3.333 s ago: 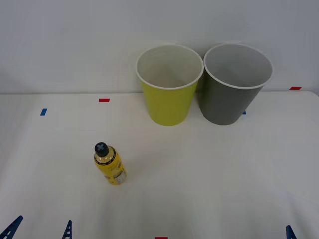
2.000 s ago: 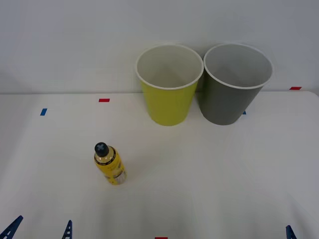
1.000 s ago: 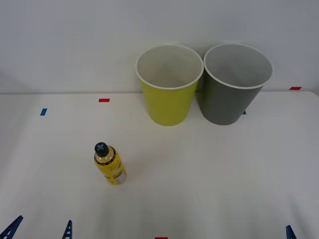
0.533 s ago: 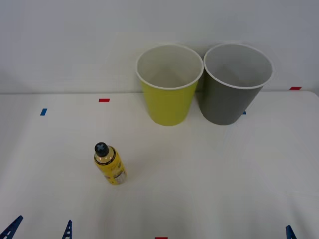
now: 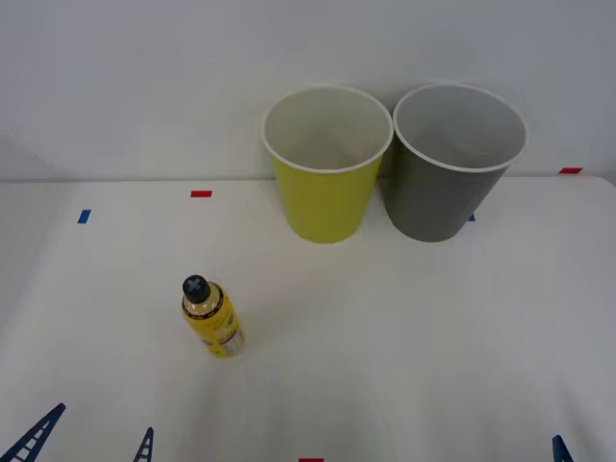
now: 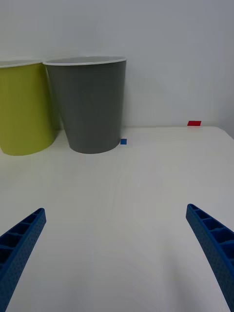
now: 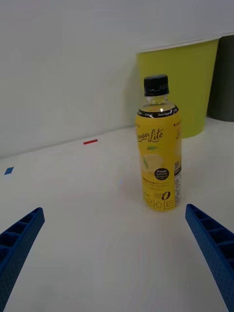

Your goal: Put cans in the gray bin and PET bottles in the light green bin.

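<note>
A small bottle with a yellow label, black cap and black neck band stands upright on the white table, left of centre and nearer than both bins. The left gripper sits at the near left edge, its blue fingers spread wide, the bottle just beyond them and untouched. Far back, the light green bin and gray bin stand side by side. The right gripper waits open at the near right.

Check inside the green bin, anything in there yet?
Nothing visible in the green bin: the front view shows bare white inner wall. Its near rim hides the very bottom. The bottle stands upright on the table, apart from both bins.
</note>
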{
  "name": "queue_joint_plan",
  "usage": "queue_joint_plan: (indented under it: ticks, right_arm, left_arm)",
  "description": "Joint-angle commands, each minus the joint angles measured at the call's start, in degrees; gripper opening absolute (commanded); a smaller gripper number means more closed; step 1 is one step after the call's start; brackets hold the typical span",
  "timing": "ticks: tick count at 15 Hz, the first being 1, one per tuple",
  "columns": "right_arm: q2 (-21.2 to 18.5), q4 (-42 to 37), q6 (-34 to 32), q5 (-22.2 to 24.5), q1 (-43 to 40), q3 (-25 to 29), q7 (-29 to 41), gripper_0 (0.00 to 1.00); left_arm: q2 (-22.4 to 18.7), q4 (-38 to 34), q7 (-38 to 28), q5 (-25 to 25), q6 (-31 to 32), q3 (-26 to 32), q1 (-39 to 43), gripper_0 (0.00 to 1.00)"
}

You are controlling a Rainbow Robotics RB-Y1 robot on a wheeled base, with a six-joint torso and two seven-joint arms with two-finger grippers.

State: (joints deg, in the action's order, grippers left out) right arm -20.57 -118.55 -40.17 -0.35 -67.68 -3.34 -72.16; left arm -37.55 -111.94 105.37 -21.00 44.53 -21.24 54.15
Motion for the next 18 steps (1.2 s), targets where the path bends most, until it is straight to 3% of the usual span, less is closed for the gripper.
queue_joint_plan:
  ticks: [1,5,8,13,18]
  right_arm:
    - [0.00,-0.01,0.00,0.00,0.00,0.00,0.00,1.00]
    - [0.00,-0.01,0.00,0.00,0.00,0.00,0.00,1.00]
    - [0.00,-0.01,0.00,0.00,0.00,0.00,0.00,1.00]
    - [0.00,-0.01,0.00,0.00,0.00,0.00,0.00,1.00]
    - [0.00,-0.01,0.00,0.00,0.00,0.00,0.00,1.00]
  left_arm:
    - [-7.80,3.57,-1.22,-0.01,3.02,-3.54,-5.45,1.00]
    - [-15.01,6.82,-3.77,-0.97,3.81,-5.39,-12.13,1.00]
    - [-17.38,8.32,-9.48,-1.94,3.81,-7.14,-16.88,1.00]
    - [-19.32,16.23,-9.74,-3.79,6.27,-16.99,-31.47,1.00]
    - [-19.49,19.22,-9.74,-8.44,6.18,-25.95,-42.90,1.00]
